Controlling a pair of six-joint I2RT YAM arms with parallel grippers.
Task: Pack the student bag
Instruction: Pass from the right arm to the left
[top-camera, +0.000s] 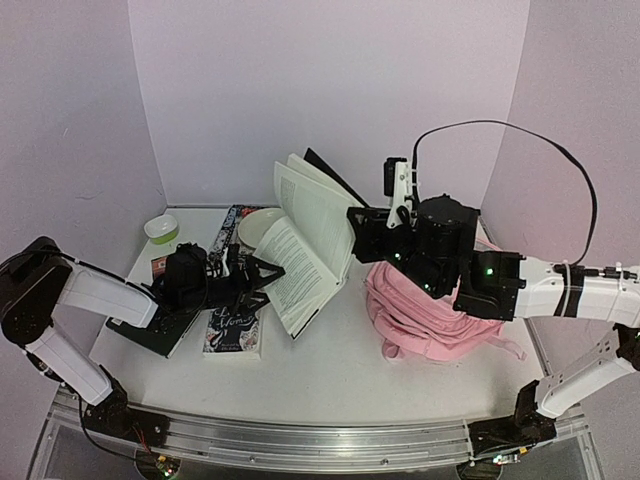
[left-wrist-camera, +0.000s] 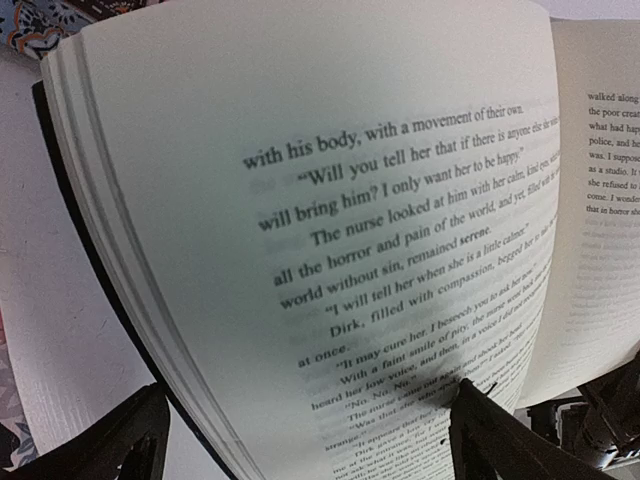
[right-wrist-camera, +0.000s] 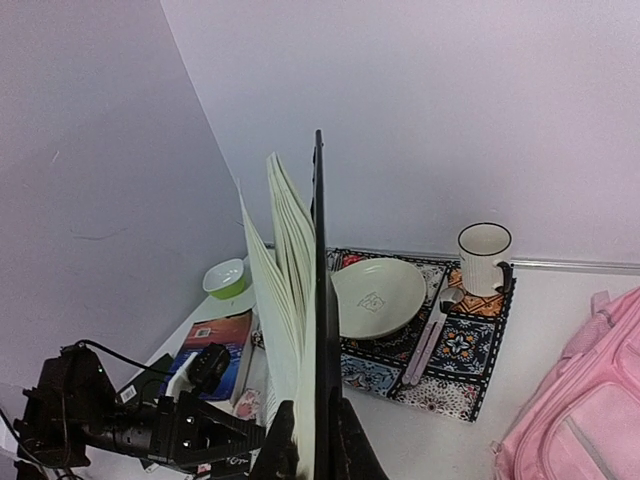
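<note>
Plate (right-wrist-camera: 375, 298), mug (right-wrist-camera: 484, 257) and spoon (right-wrist-camera: 430, 335) rest on patterned placemat (right-wrist-camera: 455, 378).

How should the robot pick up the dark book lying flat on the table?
Probably from straight above, pinching the dark closed paperback book across its two long edges near its front end. It lies flat, so only thin edges show, and the left end effector crowds its far end.

The left arm (top-camera: 100, 295) reaches low from its base toward the middle; the left gripper (top-camera: 262, 274) lies level, fingers (left-wrist-camera: 495, 440) spread wide apart; the right arm (top-camera: 560, 285) stretches across leftward, wrist raised; the right gripper (right-wrist-camera: 315, 445) is clamped on the open book (top-camera: 310, 240).
</note>
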